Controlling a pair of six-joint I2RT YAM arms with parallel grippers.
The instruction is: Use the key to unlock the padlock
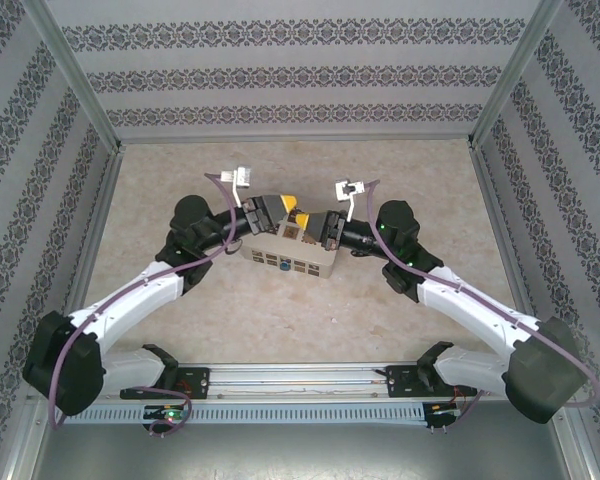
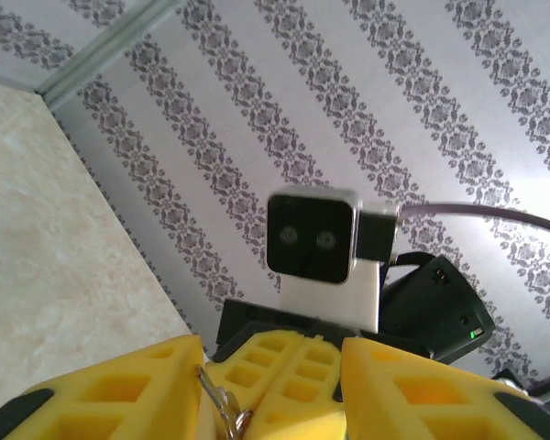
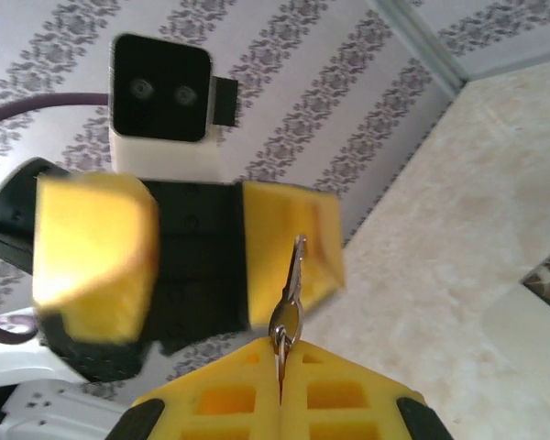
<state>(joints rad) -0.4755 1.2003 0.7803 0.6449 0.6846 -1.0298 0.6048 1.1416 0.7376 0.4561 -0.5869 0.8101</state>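
The small silver key (image 3: pixel 291 275) stands upright from my right gripper (image 3: pixel 281 346), which is shut on the key's ring and head. Facing it, my left gripper (image 3: pixel 197 247) is open, its yellow fingers (image 3: pixel 92 261) spread on either side of the key. In the left wrist view the right gripper (image 2: pixel 298 357) sits between the open left fingers (image 2: pixel 119 394), and the key (image 2: pixel 215 396) lies against the inner face of the left-hand finger. From above, both grippers (image 1: pixel 280 210) (image 1: pixel 320 228) meet over the patterned box (image 1: pixel 305 262). The tiny blue padlock (image 1: pixel 283 266) shows on the box's front face.
The box stands mid-table on the beige marbled surface (image 1: pixel 400 320). Patterned walls (image 1: pixel 300 75) close in the back and both sides. A metal rail (image 1: pixel 300 385) with the arm bases runs along the near edge.
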